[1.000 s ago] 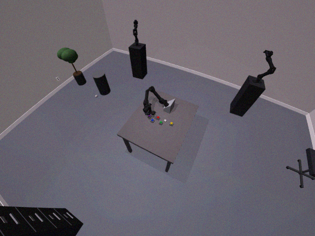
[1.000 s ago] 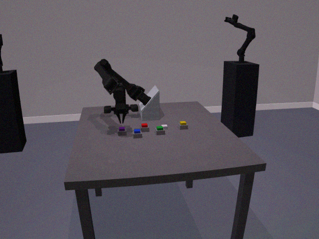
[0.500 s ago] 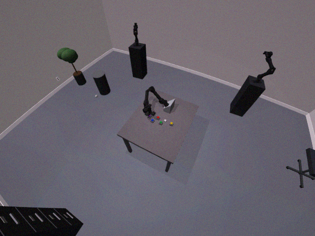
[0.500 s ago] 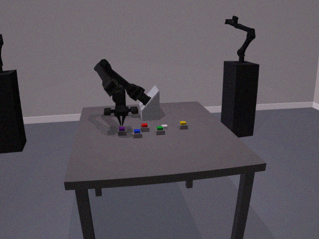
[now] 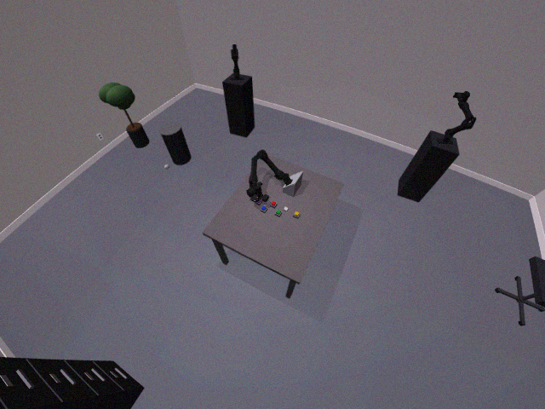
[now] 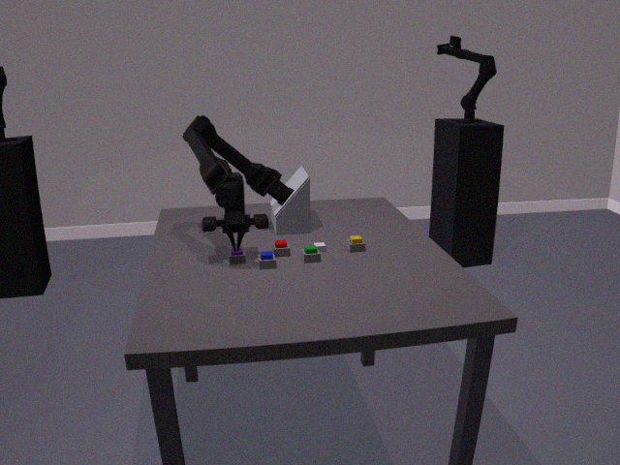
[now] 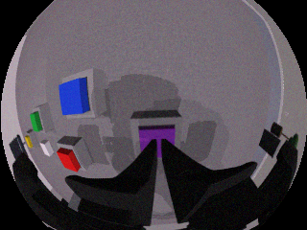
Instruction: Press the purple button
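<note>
Pointing straight down, jaws together on nothing, tips touching the purple button (image 6: 236, 251) cap.

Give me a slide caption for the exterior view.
Shut tool pointing straight down onto the purple button, beside the blue and red ones.

No text, label, brand, number or sign can be read on anything.
</note>
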You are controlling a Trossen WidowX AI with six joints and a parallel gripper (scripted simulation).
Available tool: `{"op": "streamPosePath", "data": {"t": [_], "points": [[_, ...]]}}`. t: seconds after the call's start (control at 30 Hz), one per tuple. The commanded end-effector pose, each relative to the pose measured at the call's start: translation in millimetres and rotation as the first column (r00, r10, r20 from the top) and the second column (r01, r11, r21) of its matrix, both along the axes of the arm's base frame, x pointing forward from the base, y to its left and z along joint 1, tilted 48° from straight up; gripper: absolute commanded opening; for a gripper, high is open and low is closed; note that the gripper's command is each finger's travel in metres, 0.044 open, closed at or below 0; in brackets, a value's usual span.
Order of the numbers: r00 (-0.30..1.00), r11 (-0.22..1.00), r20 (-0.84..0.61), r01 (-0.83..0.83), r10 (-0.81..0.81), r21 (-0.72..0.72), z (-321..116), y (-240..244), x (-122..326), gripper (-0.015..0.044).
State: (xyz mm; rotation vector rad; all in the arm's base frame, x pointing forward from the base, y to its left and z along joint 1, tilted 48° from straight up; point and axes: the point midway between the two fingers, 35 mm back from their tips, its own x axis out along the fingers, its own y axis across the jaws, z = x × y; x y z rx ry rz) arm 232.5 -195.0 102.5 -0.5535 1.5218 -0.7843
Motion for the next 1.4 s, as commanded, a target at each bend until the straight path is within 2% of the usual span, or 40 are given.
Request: {"op": "streamPosePath", "data": {"t": [0.0,0.43,0.6,0.73,0.9,1.03,1.2,1.37], "points": [[1.0,1.0,-0.007,0.001,0.0,0.004,-3,-1,-2,0.002],[1.0,1.0,-0.007,0.001,0.0,0.004,-3,-1,-2,0.002],[1.0,1.0,-0.006,0.001,0.0,0.006,19,23,2,0.002],[1.0,1.0,-0.007,0.001,0.0,0.006,20,24,2,0.002],[1.0,0.998,0.009,-0.027,0.027,0.053,0,50,28,0.0151],[0.998,0.989,0.02,-0.062,0.06,0.132,-39,106,63,0.0256],[0.998,0.985,0.011,-0.058,0.057,0.161,-79,163,82,0.0387],[0.999,0.989,-0.005,-0.035,0.036,0.147,-131,232,83,0.04]]}}
